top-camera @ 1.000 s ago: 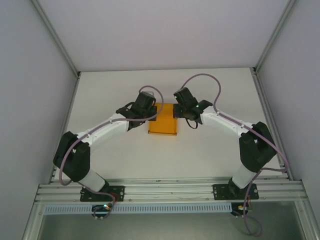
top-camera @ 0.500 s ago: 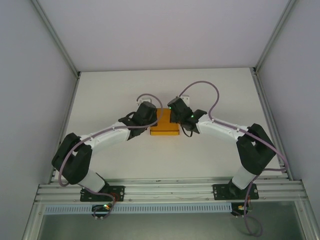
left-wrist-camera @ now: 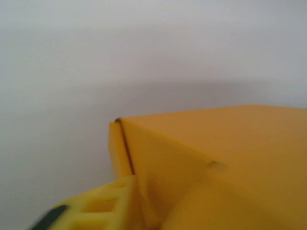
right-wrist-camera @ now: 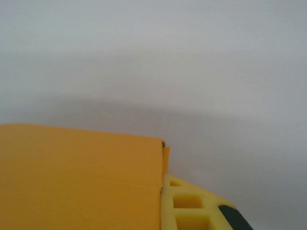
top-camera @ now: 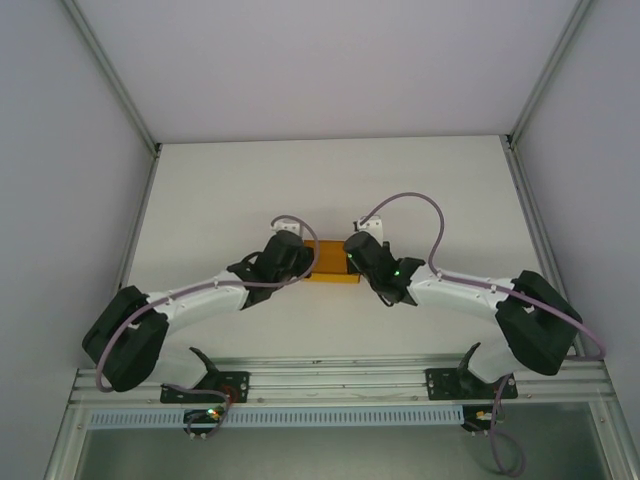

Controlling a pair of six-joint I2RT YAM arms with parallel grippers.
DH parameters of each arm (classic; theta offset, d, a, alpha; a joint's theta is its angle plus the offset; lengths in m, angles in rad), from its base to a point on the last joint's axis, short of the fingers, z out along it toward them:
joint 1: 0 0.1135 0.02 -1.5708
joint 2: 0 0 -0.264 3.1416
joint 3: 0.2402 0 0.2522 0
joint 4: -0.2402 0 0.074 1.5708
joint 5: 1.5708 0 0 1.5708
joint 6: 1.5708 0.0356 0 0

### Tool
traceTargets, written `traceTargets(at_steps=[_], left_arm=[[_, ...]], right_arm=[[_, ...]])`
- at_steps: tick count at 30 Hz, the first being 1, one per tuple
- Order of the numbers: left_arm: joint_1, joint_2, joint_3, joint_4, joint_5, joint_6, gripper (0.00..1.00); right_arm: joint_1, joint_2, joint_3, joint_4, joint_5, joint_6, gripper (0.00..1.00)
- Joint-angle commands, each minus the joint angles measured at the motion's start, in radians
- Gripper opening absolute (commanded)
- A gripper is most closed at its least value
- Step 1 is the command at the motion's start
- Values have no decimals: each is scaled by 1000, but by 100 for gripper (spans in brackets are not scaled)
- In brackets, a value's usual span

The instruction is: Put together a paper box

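Left gripper [top-camera: 304, 262] and right gripper [top-camera: 352, 257] flank the paper box [top-camera: 330, 268].

Light: bright, even, diffuse
Shadows: soft grey band behind the paper box [left-wrist-camera: 216, 153]
Focus: top view sharp; both wrist views soft, box edges blurred

Both your arms stretch forward and bend inward, wrists low. Your left claw [top-camera: 303, 262] and right claw [top-camera: 355, 262] face each other; the right one is closed.
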Motion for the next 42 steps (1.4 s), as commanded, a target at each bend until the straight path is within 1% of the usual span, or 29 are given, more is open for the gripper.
traceTargets(at_steps=[1, 3, 4, 5, 6, 11, 14, 15, 18, 22, 24, 26, 30, 35, 39, 42], left_arm=[[-6, -40, -13, -51, -45, 15, 55], [-5, -80, -10, -93, -99, 25, 72], [-8, -108, -8, -112, -108, 37, 82], [-7, -134, -9, -127, -106, 42, 96], [-7, -161, -11, -139, -97, 44, 100], [-12, -314, -35, -217, -56, 24, 100], [-5, -392, -29, -299, -83, -27, 100], [1, -411, -21, -327, -93, -43, 100], [35, -454, 39, -404, -66, -76, 100], [71, -475, 103, -446, -37, -92, 100], [109, -457, 115, -460, -13, -117, 100], [153, -421, 110, -456, 39, -149, 100], [217, -317, 70, -364, 172, -172, 100], [235, -164, 52, -254, 272, -179, 100], [249, -51, 66, -199, 327, -174, 100], [259, 21, 76, -159, 366, -172, 96]], right_arm=[[19, -37, -19, 105, 53, -37, 0], [27, -38, -32, 97, 81, -38, 0], [29, -40, -39, 99, 88, -41, 0], [35, -39, -44, 100, 97, -40, 0], [41, -38, -50, 105, 105, -42, 0], [65, -19, -76, 136, 125, -76, 0], [73, -8, -77, 129, 142, -96, 0], [75, -4, -77, 128, 150, -100, 0], [84, 10, -69, 122, 159, -128, 0], [102, 34, -70, 140, 175, -152, 0], [114, 50, -75, 159, 188, -166, 0], [125, 61, -78, 162, 205, -172, 0], [141, 82, -89, 165, 218, -181, 0], [157, 95, -135, 195, 188, -175, 0], [168, 99, -173, 227, 171, -174, 0], [170, 100, -199, 263, 150, -176, 0]])
